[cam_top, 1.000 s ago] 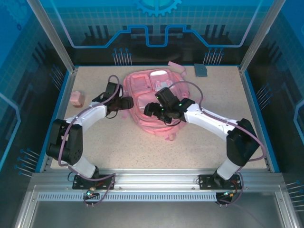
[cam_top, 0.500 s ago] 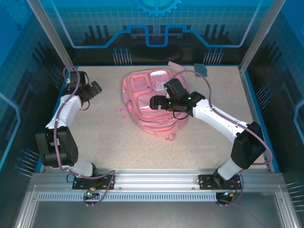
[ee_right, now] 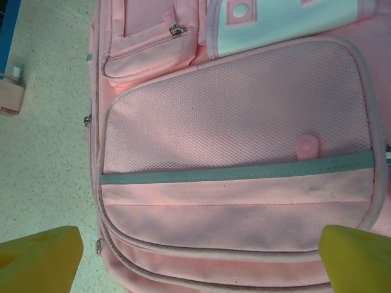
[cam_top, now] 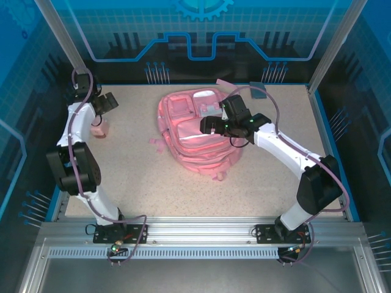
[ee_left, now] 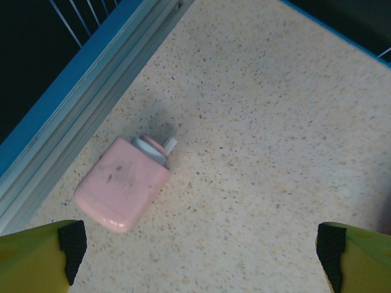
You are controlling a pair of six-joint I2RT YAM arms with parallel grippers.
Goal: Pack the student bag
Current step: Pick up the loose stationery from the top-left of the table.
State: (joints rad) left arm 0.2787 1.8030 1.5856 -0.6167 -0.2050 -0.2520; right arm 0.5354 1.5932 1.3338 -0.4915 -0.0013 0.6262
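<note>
The student bag [cam_top: 194, 135], pink with pale zip trim, lies flat in the middle of the table with its front pockets up. My right gripper [cam_top: 206, 126] hovers open over its front. In the right wrist view the mesh pocket of the bag [ee_right: 238, 146] spreads between the gripper's [ee_right: 198, 262] wide yellow fingertips [ee_right: 43, 256], which hold nothing. My left gripper [cam_top: 102, 113] is at the far left, open, above a small pink bottle [cam_top: 99, 128]. Seen from the left wrist, the bottle [ee_left: 122, 183] lies just ahead of the left fingertip [ee_left: 67, 250] of the gripper [ee_left: 201, 262].
The blue and aluminium left rail [ee_left: 79, 104] runs close beside the bottle. A flat grey item [cam_top: 258, 90] and a pink strap end [cam_top: 225, 83] lie at the back right. Bare speckled tabletop [cam_top: 153, 183] stretches in front of the bag.
The left arm has swung away from the bag's left side to the far left, over the pink bottle. The right gripper has shifted back and right over the bag. Both grippers have opened wider.
</note>
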